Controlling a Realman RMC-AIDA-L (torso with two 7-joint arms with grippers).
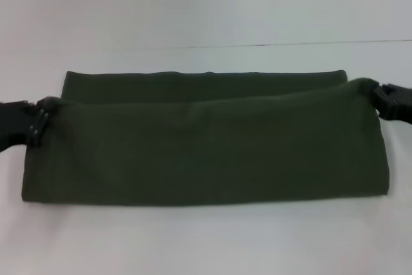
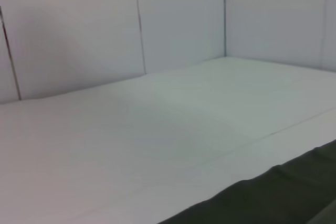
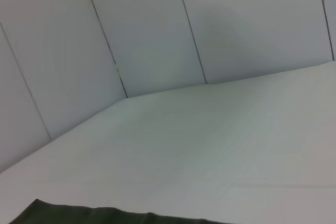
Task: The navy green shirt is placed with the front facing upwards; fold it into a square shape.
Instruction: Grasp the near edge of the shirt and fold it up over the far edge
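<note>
The navy green shirt (image 1: 206,146) lies folded into a wide band across the white table, its lettering hidden. Its near layer is drawn up over the far layer, whose strip shows along the back. My left gripper (image 1: 40,120) is shut on the upper left corner of the near layer. My right gripper (image 1: 376,91) is shut on the upper right corner. A dark edge of the shirt shows in the left wrist view (image 2: 273,198) and in the right wrist view (image 3: 105,216). Neither wrist view shows its own fingers.
The white table (image 1: 206,243) runs around the shirt on all sides, with a thin seam line (image 1: 290,44) behind it. White wall panels (image 2: 105,24) stand beyond the table.
</note>
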